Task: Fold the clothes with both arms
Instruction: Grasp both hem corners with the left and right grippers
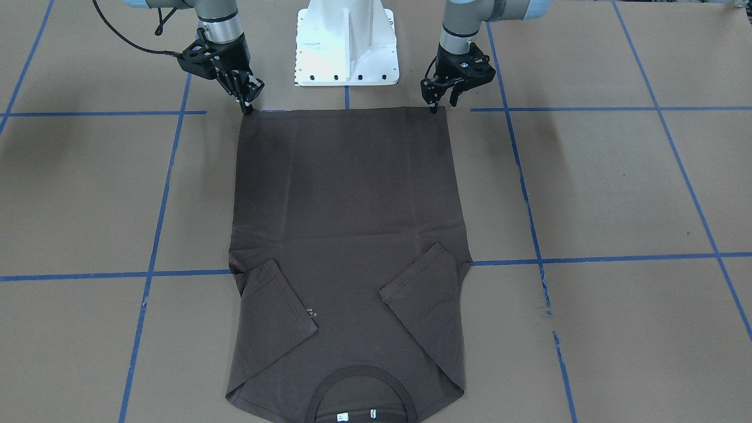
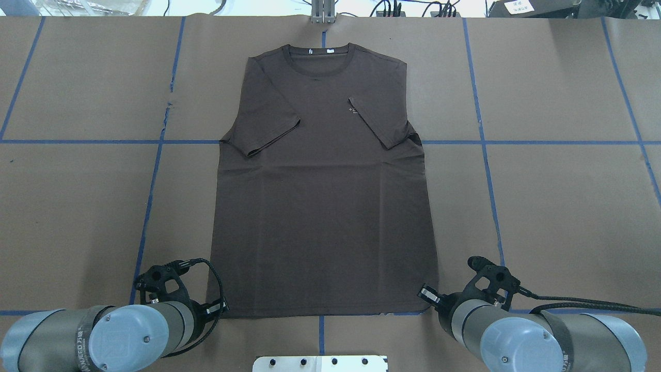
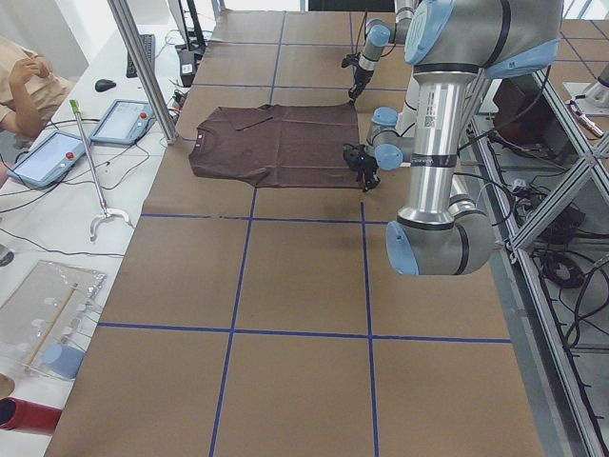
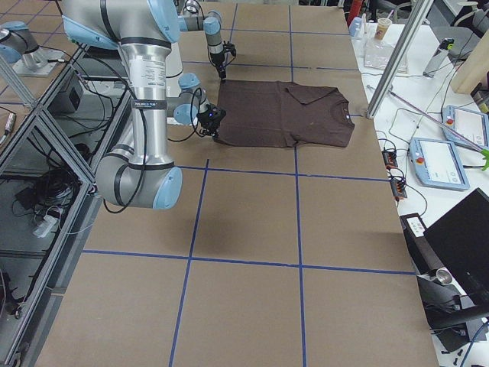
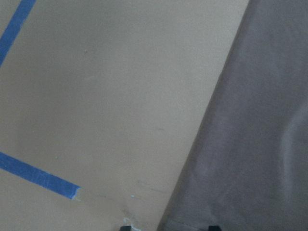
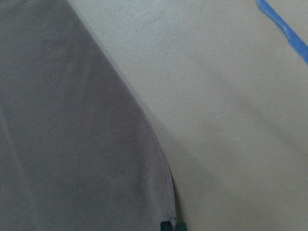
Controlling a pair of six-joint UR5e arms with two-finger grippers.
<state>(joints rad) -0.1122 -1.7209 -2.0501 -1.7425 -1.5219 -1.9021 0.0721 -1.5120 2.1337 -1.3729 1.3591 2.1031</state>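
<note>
The dark brown T-shirt [image 1: 346, 205] lies flat on the brown table, both sleeves folded inward, collar [image 2: 320, 59] at the far side from me. In the front-facing view my left gripper [image 1: 442, 107] stands at the hem corner on that view's right, fingers apart. The left wrist view shows its two fingertips spread either side of that hem corner [image 5: 166, 219]. My right gripper [image 1: 247, 107] is at the other hem corner, and in the right wrist view its tips [image 6: 173, 225] are pinched together on the shirt's edge [image 6: 166, 183].
The white bolted pedestal [image 1: 346, 44] stands just behind the hem, between the arms. Blue tape lines [image 2: 155, 170] grid the brown table. An operators' bench with tablets [image 3: 124, 119] and a person [image 3: 24, 76] runs along the far side, beyond the collar.
</note>
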